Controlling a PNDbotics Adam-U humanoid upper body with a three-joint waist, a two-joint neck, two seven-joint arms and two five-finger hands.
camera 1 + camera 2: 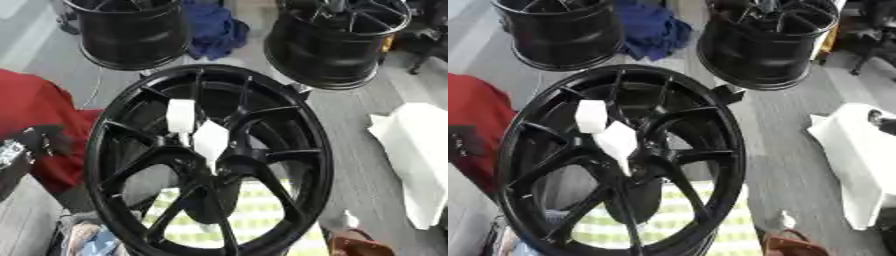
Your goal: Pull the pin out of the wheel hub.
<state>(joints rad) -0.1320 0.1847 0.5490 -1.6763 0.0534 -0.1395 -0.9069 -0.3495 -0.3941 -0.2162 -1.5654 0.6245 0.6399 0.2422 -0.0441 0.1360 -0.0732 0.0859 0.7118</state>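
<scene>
The wheel [210,160] lies flat in the centre, its hub [203,159] facing up, probably for easy reach; white blocks sit there and no pin can be made out. Two more wheels [131,32] stand behind. A dark hand [35,142] shows at the left edge, whether open or curled I cannot tell.

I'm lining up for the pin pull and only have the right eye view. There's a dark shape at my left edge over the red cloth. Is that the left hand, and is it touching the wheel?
Observer: The left eye view shows more of it. It is the left hand, dark with a silver part, lying over the red cloth and apart from the wheel.
Operator: Is there anything below the hand that I'm missing?
Observer: Yes. In the lower left corner, some blue and pale things lie beside the bottom of the rim. I cannot make out what they are.
</scene>
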